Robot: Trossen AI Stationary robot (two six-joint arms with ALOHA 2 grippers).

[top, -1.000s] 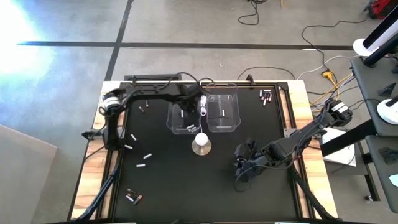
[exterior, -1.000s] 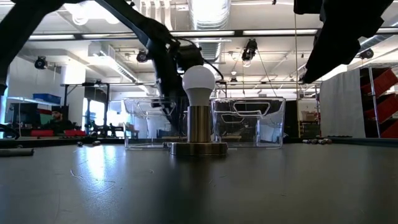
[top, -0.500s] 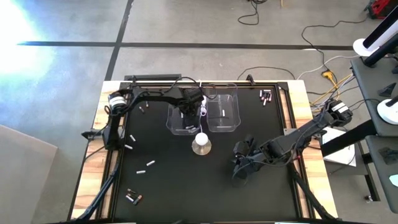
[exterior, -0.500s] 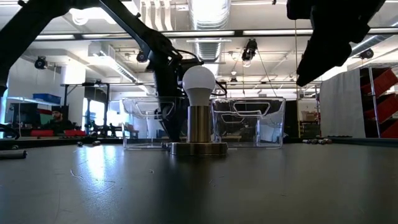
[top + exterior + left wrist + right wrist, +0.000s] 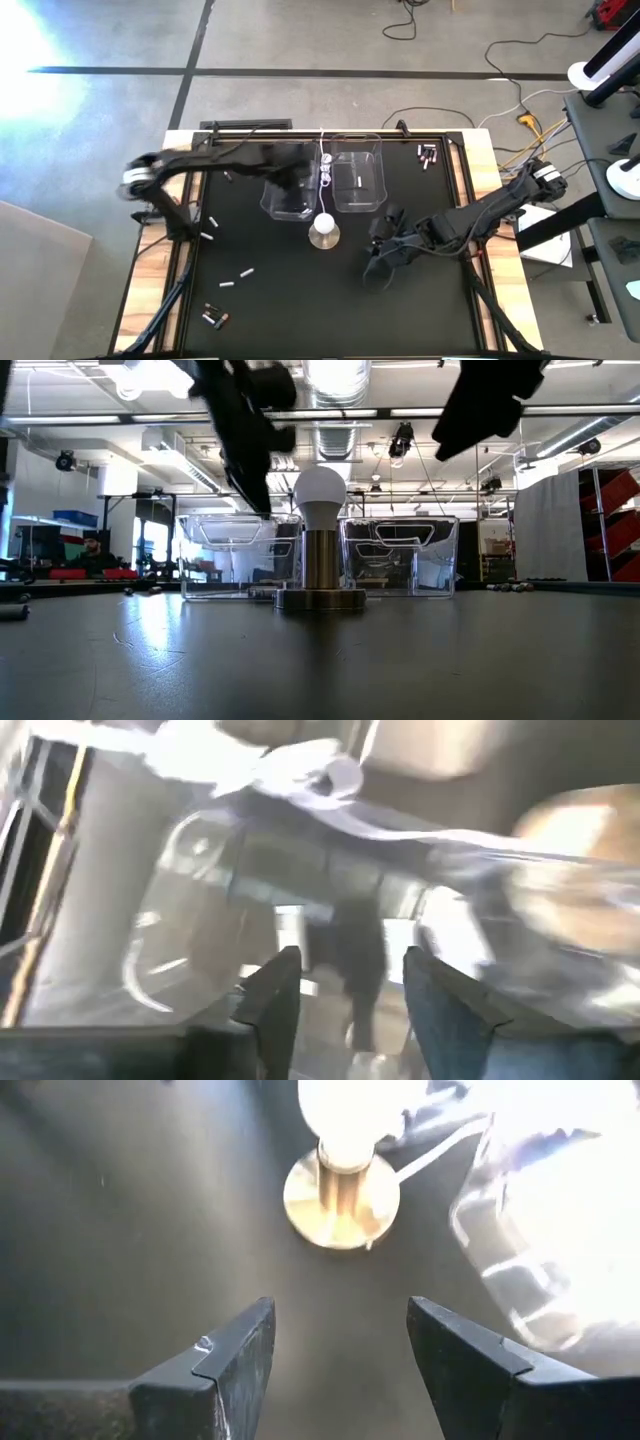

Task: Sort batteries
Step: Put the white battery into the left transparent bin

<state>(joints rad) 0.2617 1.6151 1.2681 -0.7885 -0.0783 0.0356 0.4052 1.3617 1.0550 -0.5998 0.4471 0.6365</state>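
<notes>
High view: your left gripper (image 5: pixel 290 180) has lifted off the left bin (image 5: pixel 283 205), jaws spread, empty | drop looks done | right gripper (image 5: pixel 385 245) jaws spread, waiting | loose batteries (image 5: pixel 243 272) remain on desk (image 5: pixel 300 300).

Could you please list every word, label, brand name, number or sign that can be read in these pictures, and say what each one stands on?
None can be read.
Small cylindrical batteries, silvery-white and dark: any markings are too small to read.
Two clear plastic bins: no label visible.
White bulb-shaped lamp on a round brass-coloured base: no lettering visible.
Room behind the black table: no legible sign.
</notes>
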